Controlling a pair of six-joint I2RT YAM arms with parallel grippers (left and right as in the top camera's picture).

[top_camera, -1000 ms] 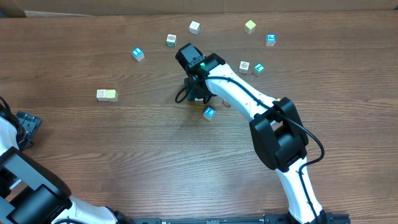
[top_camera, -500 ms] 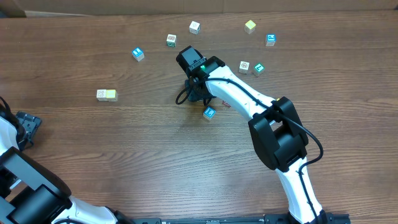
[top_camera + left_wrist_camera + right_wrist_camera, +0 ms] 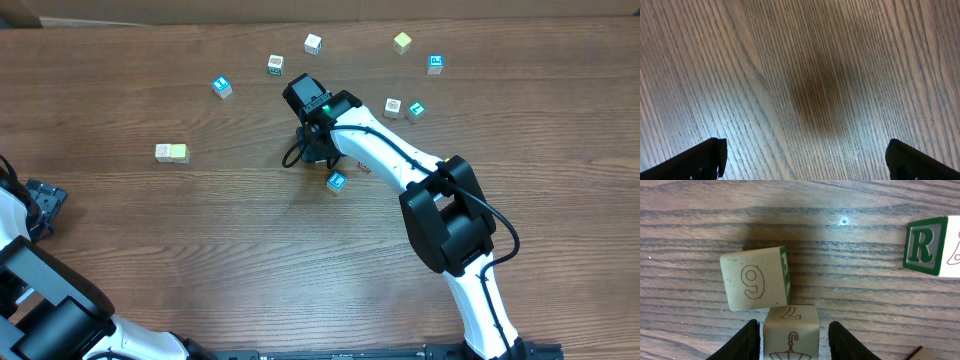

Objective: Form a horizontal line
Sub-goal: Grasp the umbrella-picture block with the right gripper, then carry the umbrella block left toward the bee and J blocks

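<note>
The horizontal line shows as a white cube and a yellow cube touching side by side at the left of the table. My right gripper points down at mid-table. In the right wrist view its fingers flank a pale cube printed with a 7 and an umbrella. A thin sliver shows beside each finger, so contact is unclear. This cube touches a tilted "9" cube. My left gripper hangs open over bare wood at the far left edge.
Loose cubes lie scattered: blue ones, white ones, a yellow one. A green "R" cube sits right of the gripper.
The right gripper closed slightly over the middle cubes and has stayed in place. The left arm has not moved.
</note>
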